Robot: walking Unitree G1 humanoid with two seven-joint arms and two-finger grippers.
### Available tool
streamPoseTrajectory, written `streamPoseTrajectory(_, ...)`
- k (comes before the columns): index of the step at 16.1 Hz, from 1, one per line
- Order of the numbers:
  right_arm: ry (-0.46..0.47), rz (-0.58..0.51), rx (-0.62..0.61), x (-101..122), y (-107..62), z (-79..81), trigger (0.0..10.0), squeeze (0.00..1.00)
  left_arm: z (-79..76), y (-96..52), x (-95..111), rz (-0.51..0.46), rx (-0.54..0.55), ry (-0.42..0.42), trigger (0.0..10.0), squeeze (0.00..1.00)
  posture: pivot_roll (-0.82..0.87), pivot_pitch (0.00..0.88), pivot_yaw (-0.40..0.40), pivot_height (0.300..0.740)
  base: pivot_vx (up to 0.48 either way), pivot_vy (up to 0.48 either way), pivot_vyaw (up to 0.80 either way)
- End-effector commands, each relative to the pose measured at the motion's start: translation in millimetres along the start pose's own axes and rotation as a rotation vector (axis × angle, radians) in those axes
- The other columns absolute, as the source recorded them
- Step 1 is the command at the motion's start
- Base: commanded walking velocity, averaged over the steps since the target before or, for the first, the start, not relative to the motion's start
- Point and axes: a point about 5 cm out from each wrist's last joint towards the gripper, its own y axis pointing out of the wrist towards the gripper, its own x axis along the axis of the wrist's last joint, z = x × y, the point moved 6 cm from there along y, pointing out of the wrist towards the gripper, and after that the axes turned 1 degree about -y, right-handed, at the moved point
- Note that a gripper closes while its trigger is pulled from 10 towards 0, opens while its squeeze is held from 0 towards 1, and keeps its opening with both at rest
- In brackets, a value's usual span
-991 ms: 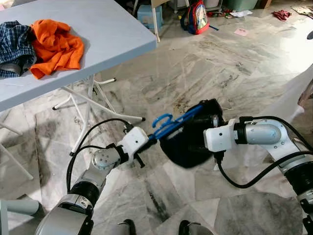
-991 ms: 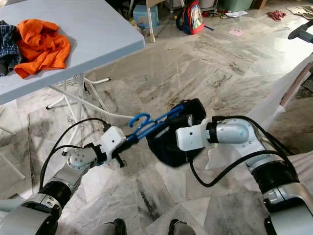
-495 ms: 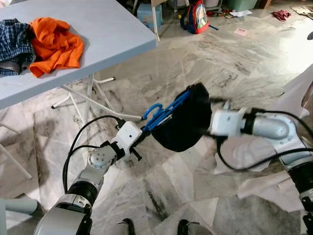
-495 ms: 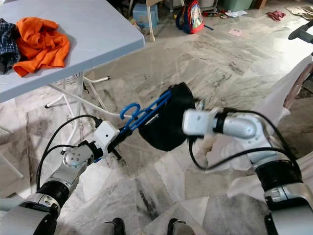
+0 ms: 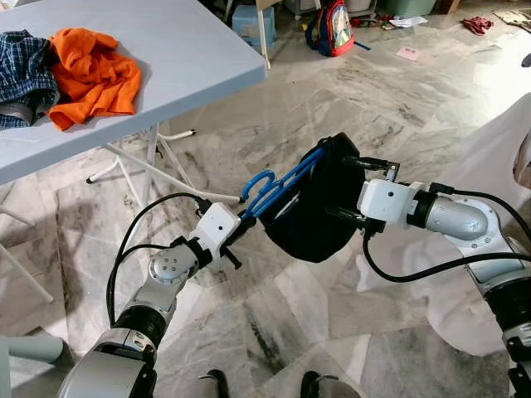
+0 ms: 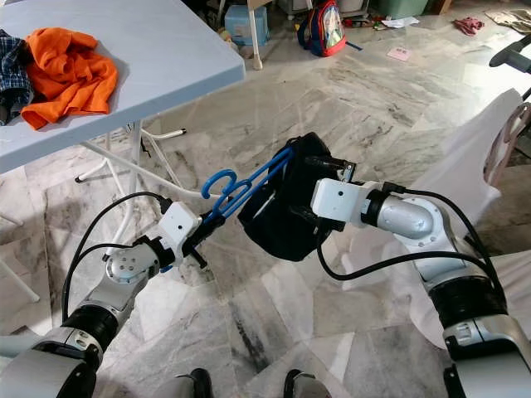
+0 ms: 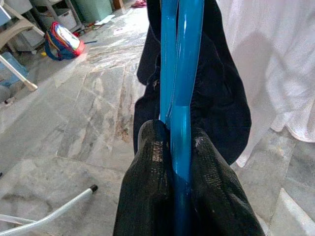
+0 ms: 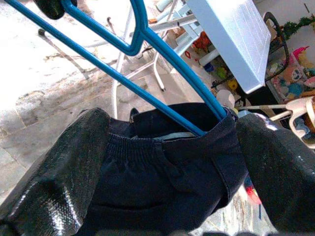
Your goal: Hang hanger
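- Since half a second ago: right end effector (image 5: 357, 191) drawn back slightly from black garment (image 5: 319, 215), fingers now spread on either side of its edge; white sheet (image 5: 489, 182) at right risen higher.
- Left end effector (image 7: 179, 162) pressed together, pinching blue hanger (image 5: 274, 189) near its hook; hanger held in mid-air above marble floor (image 5: 398, 108), between both arms.
- Garment draped on far end of hanger, hanging below it.
- Right fingers (image 8: 59, 167) flanking waistband, not closed on it.
- Bench (image 5: 191, 50) at upper left, carrying orange cloth (image 5: 93, 75) and plaid cloth (image 5: 21, 70).
- Backpack (image 5: 332, 26) on floor, well apart.
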Motion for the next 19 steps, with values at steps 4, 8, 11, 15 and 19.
streamPoseTrajectory(4, 0.010, 0.011, 0.002, -3.0, -1.7, 2.0, 10.0, 0.00, 6.5, 0.8, 13.6, -0.062, 0.025, 0.016, 0.0, 0.00, -0.01, 0.217, 0.020, 0.740, 0.000, 0.000, 0.00)
streamPoseTrajectory(8, 0.010, 0.011, 0.002, -3.0, -1.7, 2.0, 10.0, 0.00, 6.5, 0.8, 13.6, -0.062, 0.025, 0.016, 0.0, 0.00, -0.01, 0.217, 0.020, 0.740, 0.000, 0.000, 0.00)
streamPoseTrajectory(11, 0.030, 0.029, -0.032, -6.6, -1.1, 2.2, 10.0, 0.00, 6.5, 1.1, 15.8, -0.073, 0.026, 0.016, 0.0, 0.00, -0.01, 0.217, 0.020, 0.740, 0.000, 0.000, 0.00)
streamPoseTrajectory(15, 0.030, 0.029, -0.032, -6.6, -1.1, 2.2, 10.0, 0.00, 6.5, 1.1, 15.8, -0.073, 0.026, 0.016, 0.0, 0.00, -0.01, 0.217, 0.020, 0.740, 0.000, 0.000, 0.00)
streamPoseTrajectory(19, 0.030, 0.029, -0.032, -6.6, -1.1, 2.2, 10.0, 0.00, 6.5, 1.1, 15.8, -0.073, 0.026, 0.016, 0.0, 0.00, -0.01, 0.217, 0.020, 0.740, 0.000, 0.000, 0.00)
